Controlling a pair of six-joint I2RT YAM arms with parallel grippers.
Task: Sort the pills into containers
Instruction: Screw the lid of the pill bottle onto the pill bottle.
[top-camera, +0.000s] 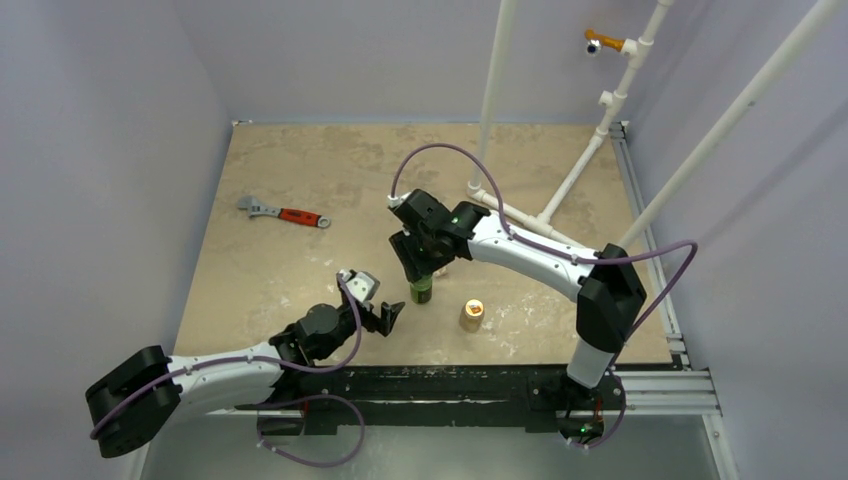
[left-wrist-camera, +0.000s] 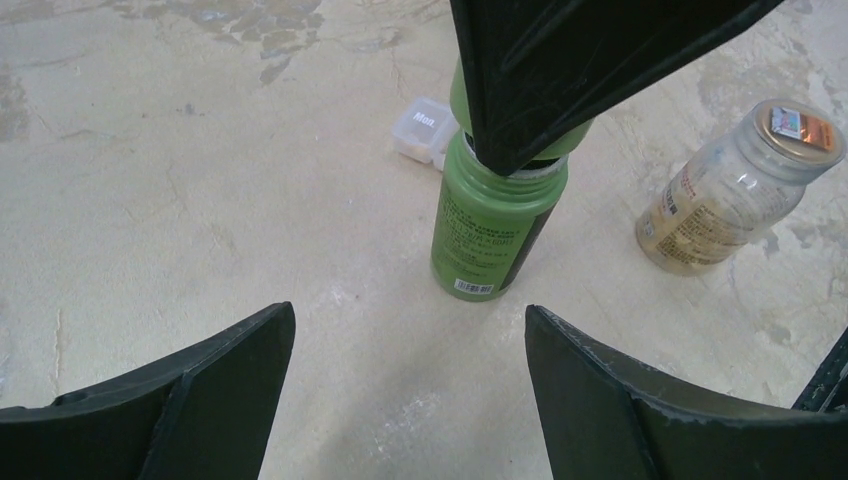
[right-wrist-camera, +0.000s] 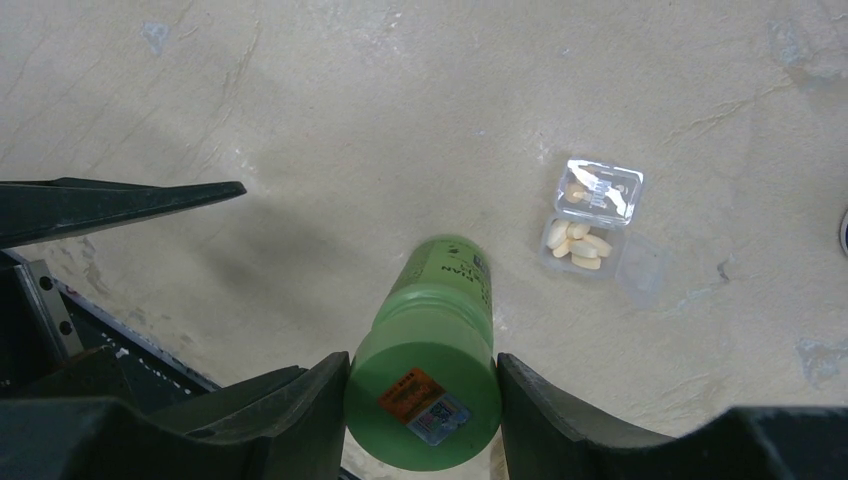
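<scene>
My right gripper (right-wrist-camera: 422, 375) is shut on the cap of an upright green bottle (right-wrist-camera: 430, 300), which stands on the table (top-camera: 421, 290). A small clear case (right-wrist-camera: 592, 215) lies just past the bottle. One compartment is open and holds several pale pills (right-wrist-camera: 577, 245). The one beside it has its lid down. The case also shows in the left wrist view (left-wrist-camera: 425, 128), marked "Mon", behind the green bottle (left-wrist-camera: 490, 225). My left gripper (left-wrist-camera: 408, 312) is open and empty, low over the table just short of the bottle, not touching it.
A tan-orange bottle (top-camera: 471, 315) stands upright to the right of the green one, and it also shows in the left wrist view (left-wrist-camera: 730, 190). A red-handled wrench (top-camera: 285, 213) lies at the far left. White pipes (top-camera: 560, 190) rise at the back right.
</scene>
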